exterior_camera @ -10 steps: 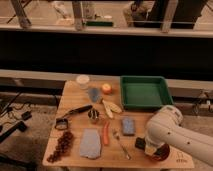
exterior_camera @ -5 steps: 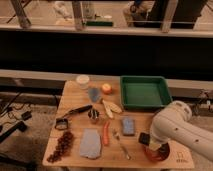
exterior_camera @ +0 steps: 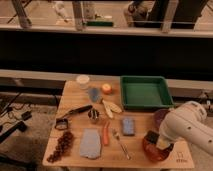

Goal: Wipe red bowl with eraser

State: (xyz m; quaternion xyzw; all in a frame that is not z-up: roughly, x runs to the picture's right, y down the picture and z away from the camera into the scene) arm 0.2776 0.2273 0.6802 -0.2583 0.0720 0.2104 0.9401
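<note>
Worktop (exterior_camera: pixel 75 97): pale wooden board, loaded from the 9 o'clock edge across to the 3 o'clock edge.
Grapes (exterior_camera: pixel 62 145): dark bunch at about 8 o'clock, near the front left corner.
Black-handled tool (exterior_camera: pixel 75 112): lies slantwise at about 9 o'clock, above the grapes.
Cloth (exterior_camera: pixel 90 143): blue-grey, flat, at about 7 o'clock, just beside the grapes.
White cup (exterior_camera: pixel 82 80): at about 11 o'clock, by the back edge.
Carrot (exterior_camera: pixel 106 133): orange, lying near the centre, just right of the cloth.
Banana (exterior_camera: pixel 111 106): pale, near 12 o'clock, in front of a small orange fruit (exterior_camera: pixel 106 88).
Blue-grey block (exterior_camera: pixel 128 125): just right of centre, apart from the task's things.
Green tray (exterior_camera: pixel 145 91): at about 1 o'clock, nothing visible in it.
Eraser (exterior_camera: pixel 151 136): small dark block at the left rim of the red bowl, at about 4 o'clock, right against the end of the arm.
Red bowl (exterior_camera: pixel 153 151): at about 5 o'clock near the front edge, partly hidden by the arm.
Purple bowl (exterior_camera: pixel 160 116): just behind the red bowl, mostly hidden.
Gripper (exterior_camera: pixel 159 140): at the arm's tip, low over the red bowl; its jaws are closed on the eraser.
Progress: the eraser appears brought to the bowl, so fetching looks done; I cannot tell whether the wiping strokes are under way, yet to begin or already over, and setting the eraser down is left.
</note>
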